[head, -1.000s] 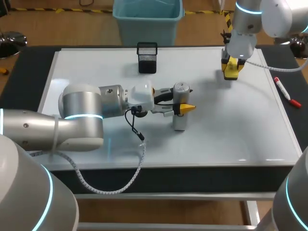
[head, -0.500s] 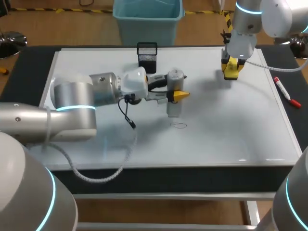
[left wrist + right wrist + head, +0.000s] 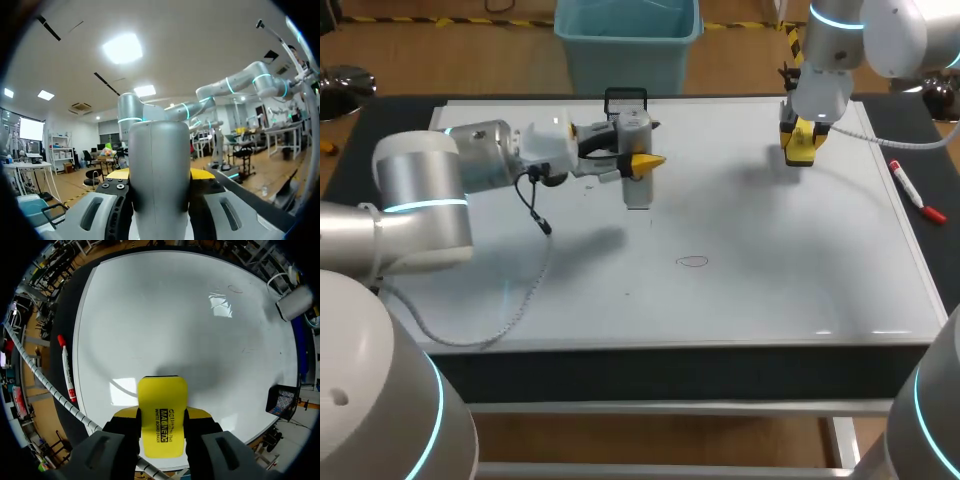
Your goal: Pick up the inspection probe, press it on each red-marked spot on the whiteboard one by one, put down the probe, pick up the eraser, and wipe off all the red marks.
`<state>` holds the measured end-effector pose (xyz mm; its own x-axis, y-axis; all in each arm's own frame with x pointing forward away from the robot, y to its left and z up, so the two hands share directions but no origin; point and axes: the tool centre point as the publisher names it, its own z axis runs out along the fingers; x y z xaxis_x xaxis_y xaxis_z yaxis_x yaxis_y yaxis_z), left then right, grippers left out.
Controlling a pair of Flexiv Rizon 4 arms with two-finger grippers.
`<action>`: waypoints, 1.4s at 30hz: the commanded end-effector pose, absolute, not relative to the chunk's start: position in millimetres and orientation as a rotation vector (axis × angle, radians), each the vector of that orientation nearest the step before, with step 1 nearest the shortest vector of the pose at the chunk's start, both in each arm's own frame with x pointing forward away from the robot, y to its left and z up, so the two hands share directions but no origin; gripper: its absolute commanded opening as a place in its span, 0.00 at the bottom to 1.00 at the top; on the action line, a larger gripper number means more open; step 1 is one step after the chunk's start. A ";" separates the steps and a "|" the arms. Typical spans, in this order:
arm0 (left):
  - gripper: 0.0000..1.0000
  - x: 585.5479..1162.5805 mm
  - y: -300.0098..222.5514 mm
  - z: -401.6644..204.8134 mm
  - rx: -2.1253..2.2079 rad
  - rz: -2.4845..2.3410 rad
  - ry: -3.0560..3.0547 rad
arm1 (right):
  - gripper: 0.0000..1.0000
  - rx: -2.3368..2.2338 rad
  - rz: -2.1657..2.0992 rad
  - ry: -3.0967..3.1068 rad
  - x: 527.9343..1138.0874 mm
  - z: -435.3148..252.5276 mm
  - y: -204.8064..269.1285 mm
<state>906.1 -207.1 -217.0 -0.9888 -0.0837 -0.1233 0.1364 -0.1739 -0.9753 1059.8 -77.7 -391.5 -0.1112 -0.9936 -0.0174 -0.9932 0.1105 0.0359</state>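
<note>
Gripping the round grey metal probe [image 3: 636, 190], the left hand [image 3: 640, 160] has carried it off the ring mark [image 3: 694, 261] toward 12 o'clock; pressing looks done. The right hand [image 3: 800, 143] holds the yellow eraser [image 3: 801, 152] at 2 o'clock.

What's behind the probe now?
The black mesh holder, just past the probe in the left gripper. In the head view only its rim shows; the rest is covered.

Open whiteboard [image 3: 770, 290] lies across the middle and front; the mesh holder [image 3: 625, 96] and probe [image 3: 637, 190] crowd the back.
</note>
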 end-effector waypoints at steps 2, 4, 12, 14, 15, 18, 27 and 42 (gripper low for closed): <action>0.00 919.5 -178.0 -213.1 0.091 -2.308 1.939 | 0.00 2.088 -0.057 -2.329 1059.9 -390.4 -78.4; 0.00 925.0 -168.5 -213.1 0.100 -2.309 1.936 | 0.00 2.088 -0.057 -2.329 1059.9 -390.4 -78.4; 0.00 948.1 -143.4 -217.8 0.121 -2.312 1.957 | 0.00 2.088 -0.057 -2.329 1059.9 -390.4 -78.4; 0.00 954.5 -138.8 -220.5 0.123 -2.315 1.961 | 0.00 2.088 -0.057 -2.329 1059.9 -390.4 -78.4; 0.00 958.8 -136.2 -222.4 0.126 -2.317 1.959 | 0.00 2.088 -0.057 -2.329 1059.9 -390.4 -78.4; 0.00 967.1 -133.9 -223.7 0.140 -2.321 1.965 | 0.00 2.088 -0.057 -2.329 1059.9 -390.4 -78.4; 0.00 978.7 -127.9 -225.7 0.158 -2.325 1.989 | 0.00 2.088 -0.057 -2.329 1059.9 -390.4 -78.4; 0.00 980.0 -114.8 -227.5 0.141 -2.335 1.986 | 0.00 2.088 -0.057 -2.329 1059.9 -390.4 -78.4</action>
